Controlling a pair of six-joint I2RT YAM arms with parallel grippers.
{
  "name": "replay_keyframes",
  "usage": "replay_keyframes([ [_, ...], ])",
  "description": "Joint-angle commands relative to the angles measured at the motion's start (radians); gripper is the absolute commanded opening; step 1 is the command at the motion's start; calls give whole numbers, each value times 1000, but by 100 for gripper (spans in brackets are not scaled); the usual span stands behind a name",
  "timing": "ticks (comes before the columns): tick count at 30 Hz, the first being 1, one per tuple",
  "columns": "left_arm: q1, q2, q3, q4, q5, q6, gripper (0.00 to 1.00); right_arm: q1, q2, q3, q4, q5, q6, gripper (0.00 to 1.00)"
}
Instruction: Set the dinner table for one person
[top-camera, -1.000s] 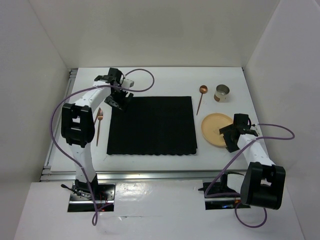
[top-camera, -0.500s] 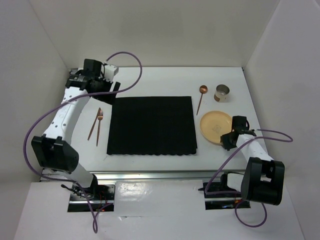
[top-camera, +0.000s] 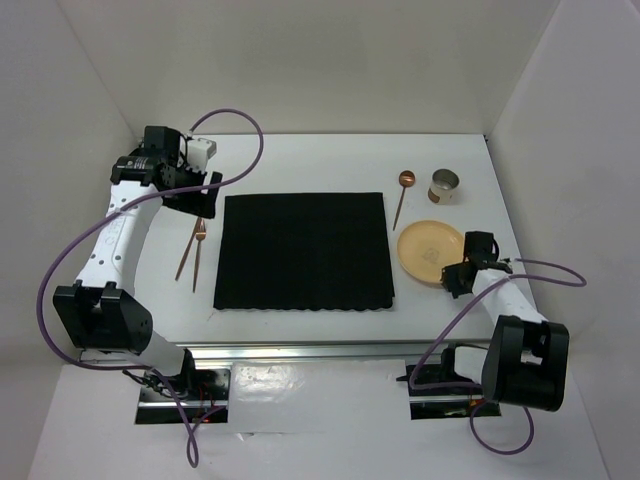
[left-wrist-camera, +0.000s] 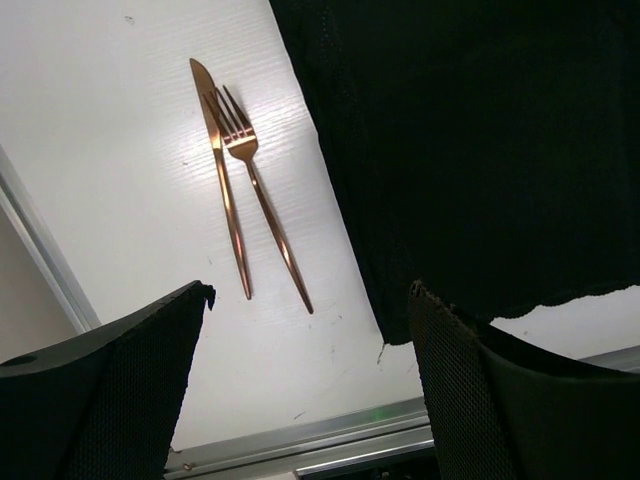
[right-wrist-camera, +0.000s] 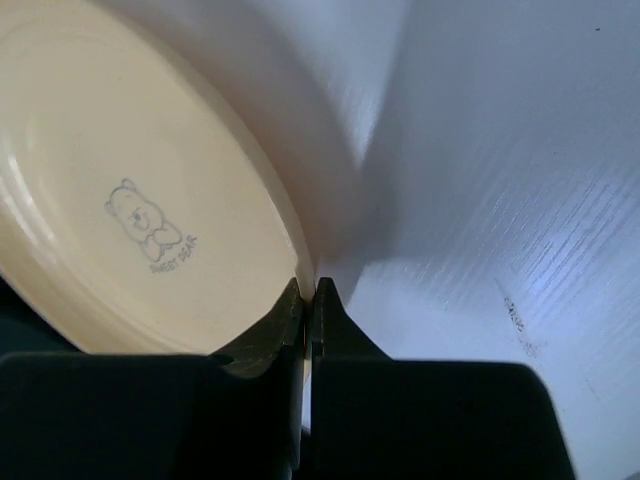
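The dinner table (top-camera: 320, 160) is a white top bearing a black placemat (top-camera: 305, 250). At the right lies a cream plate (top-camera: 428, 250), and my right gripper (top-camera: 456, 278) is shut on its near right rim. The right wrist view shows the two fingers pinching the plate (right-wrist-camera: 130, 200) edge at the right gripper (right-wrist-camera: 308, 290). My left gripper (top-camera: 195, 198) hangs open over the table's left side, empty. On the near side of the left gripper (left-wrist-camera: 310, 290) lie a copper knife (left-wrist-camera: 222, 170) and fork (left-wrist-camera: 262, 200), side by side left of the placemat (left-wrist-camera: 480, 150).
A copper spoon (top-camera: 402, 200) and a small metal cup (top-camera: 444, 186) lie at the back right, beyond the plate. The knife (top-camera: 186, 255) and fork (top-camera: 197, 262) sit near the left rail (top-camera: 112, 270). A silver rail (left-wrist-camera: 330, 440) runs along the near edge.
My right gripper closed on the plate's rim and the plate shifted slightly left. The left arm swung left, away from the placemat's far corner, to above the cutlery.
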Motion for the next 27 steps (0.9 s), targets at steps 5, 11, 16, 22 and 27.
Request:
replay_keyframes([
  [5,29,-42,-8,-14,69,-16,88,1,-337,120,-81,16,-234,0],
  [11,77,-42,-17,-14,89,-16,88,1,-353,284,104,-388,-495,0],
  [16,95,-73,-37,-14,110,-16,88,197,-100,423,153,-569,-630,0],
  [22,104,-105,-66,-23,89,-16,88,567,339,742,-11,-479,-796,0],
  [27,126,-117,-97,-23,80,-16,88,610,530,833,-51,-487,-806,0],
])
